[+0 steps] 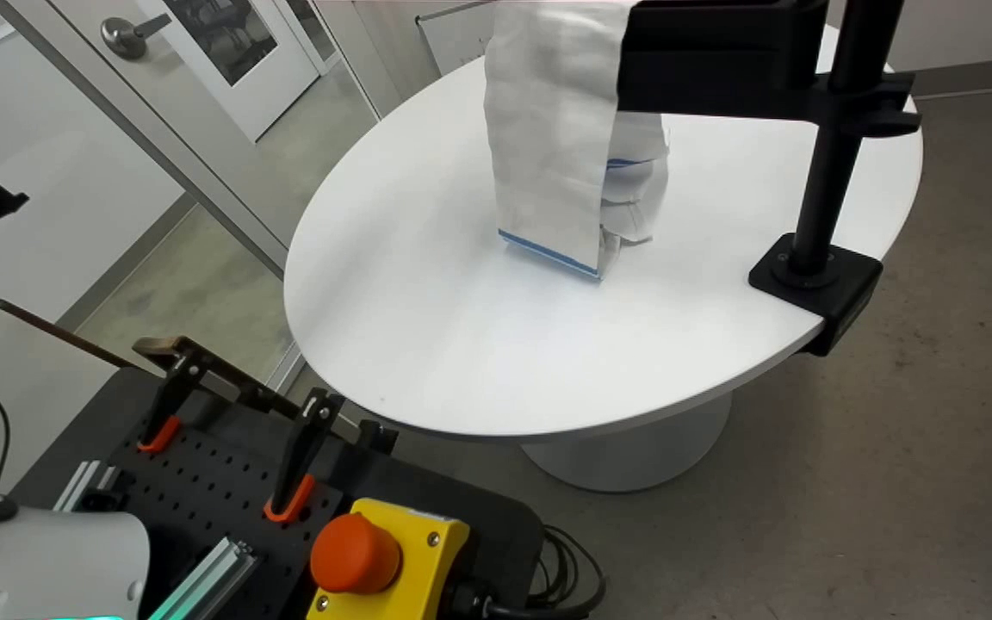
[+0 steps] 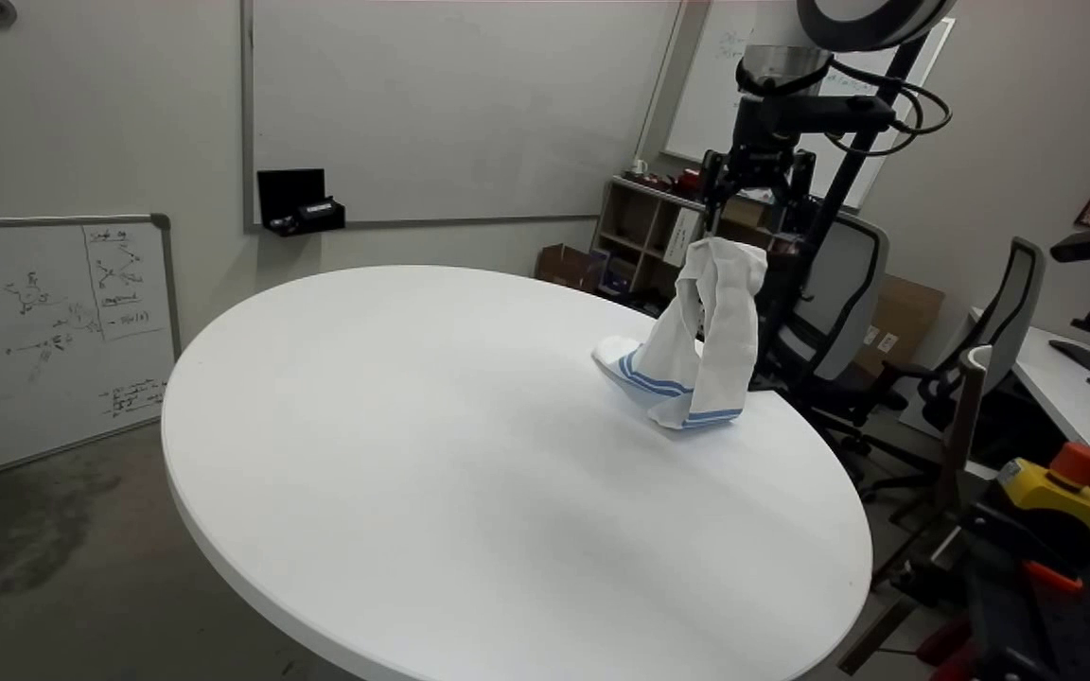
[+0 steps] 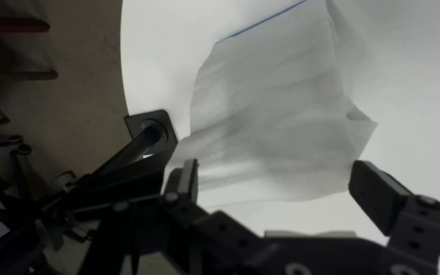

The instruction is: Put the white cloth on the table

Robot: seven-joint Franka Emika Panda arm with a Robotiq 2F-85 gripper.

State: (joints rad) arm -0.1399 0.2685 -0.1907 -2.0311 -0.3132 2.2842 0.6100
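Observation:
The white cloth (image 1: 548, 146) hangs in a folded drape over the black arm of a stand, above the white table (image 1: 410, 336). Its blue-striped lower ends reach down to the tabletop in both exterior views, and the cloth (image 2: 732, 322) forms an open loop near the table edge (image 2: 252, 577). My gripper (image 2: 755, 216) is just above the top of the cloth, fingers spread. In the wrist view my gripper (image 3: 273, 173) is open, with the cloth (image 3: 273, 110) below and beyond the fingers; nothing is gripped. The gripper is out of sight in an exterior view.
The black stand (image 1: 832, 189) is clamped to the table edge, and its post and arm pass close beside my gripper; its clamp shows in the wrist view (image 3: 155, 130). A yellow box with a red button (image 1: 393, 560) sits on a black cart. Office chairs (image 2: 834, 284) stand behind the table.

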